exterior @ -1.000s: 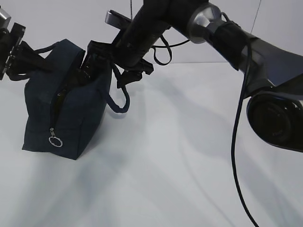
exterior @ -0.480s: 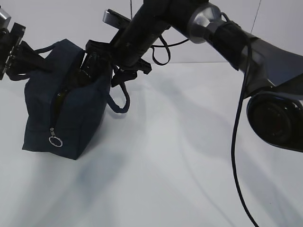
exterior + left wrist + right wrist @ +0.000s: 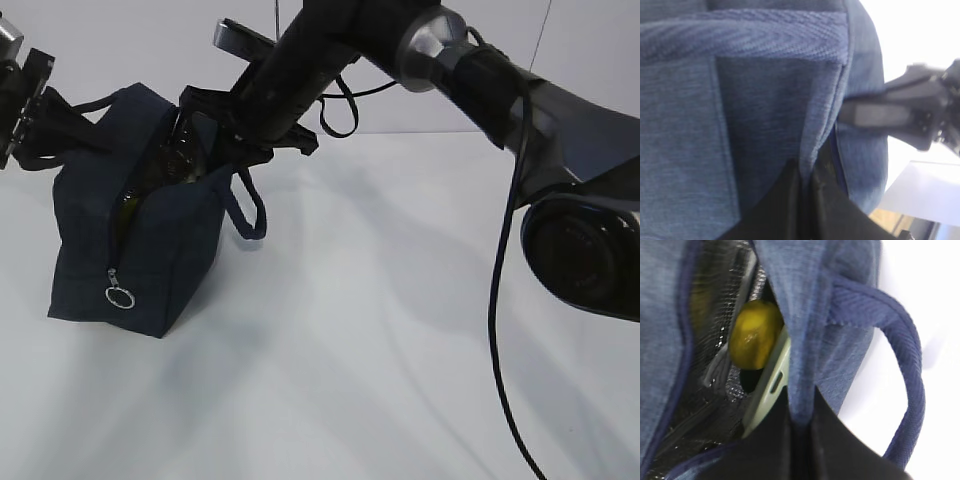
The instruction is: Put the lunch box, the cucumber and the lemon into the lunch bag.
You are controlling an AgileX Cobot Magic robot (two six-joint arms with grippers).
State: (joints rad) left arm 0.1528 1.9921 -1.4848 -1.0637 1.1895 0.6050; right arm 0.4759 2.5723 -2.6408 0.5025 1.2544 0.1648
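Note:
The dark navy lunch bag stands at the left with its top zipper open. My left gripper is shut on the bag's far wall, and its fingers pinch the fabric. My right gripper is shut on the near wall beside the opening, and its fingers clamp the fabric edge. Inside the bag the yellow lemon lies against the pale green lid of the lunch box. An olive-green shape shows through the opening; I cannot tell whether it is the cucumber.
The silver ring pull hangs low on the bag's front end. One looped handle dangles on the right side, also in the right wrist view. The right arm spans the upper right, with its cable hanging down.
The right gripper has closed on the bag's near wall. The left gripper has stayed put.

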